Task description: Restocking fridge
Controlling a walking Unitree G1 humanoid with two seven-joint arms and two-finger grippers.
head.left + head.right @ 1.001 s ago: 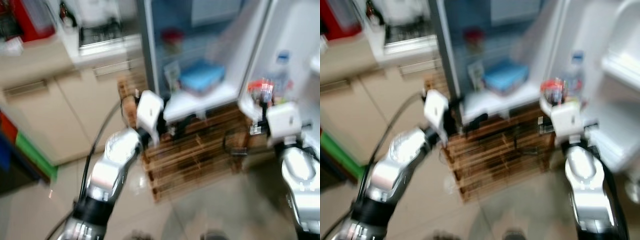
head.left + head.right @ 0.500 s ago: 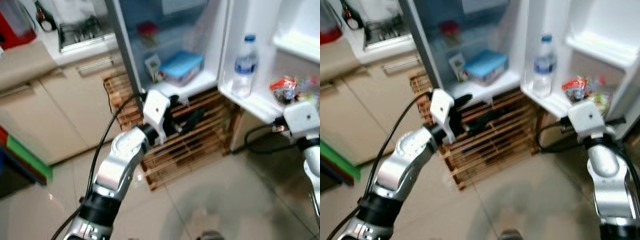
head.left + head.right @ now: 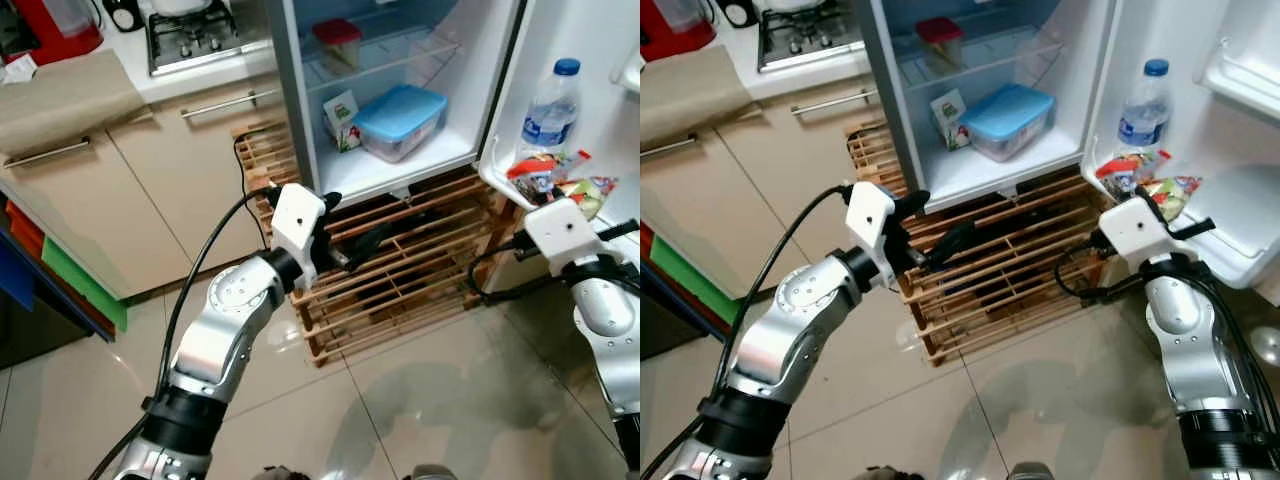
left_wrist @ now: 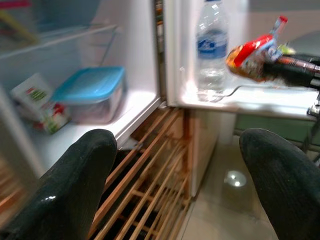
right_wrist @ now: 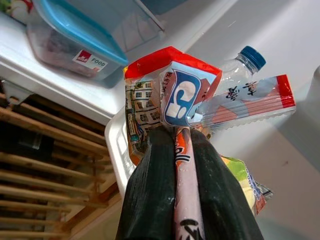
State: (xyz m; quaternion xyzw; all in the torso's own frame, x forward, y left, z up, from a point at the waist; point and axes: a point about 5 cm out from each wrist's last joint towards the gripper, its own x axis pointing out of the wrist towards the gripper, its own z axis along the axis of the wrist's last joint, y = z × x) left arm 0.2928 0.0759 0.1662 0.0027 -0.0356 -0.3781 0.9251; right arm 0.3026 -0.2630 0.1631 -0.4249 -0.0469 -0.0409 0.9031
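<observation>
Right wrist view shows your right gripper [image 5: 182,150] pinched tight on a snack packet [image 5: 172,100] — just above the fridge door shelf [image 3: 1230,262], beside the water bottle [image 3: 1143,103]. Your left gripper [image 4: 180,165] hangs spread wide and empty before the wooden pallet [image 3: 990,270].

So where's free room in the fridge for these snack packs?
Door bin right of the bottle looks bare. Bottom shelf has a strip in front of the blue-lidded box and carton; its back is crowded. Right gripper holds the packs.
</observation>
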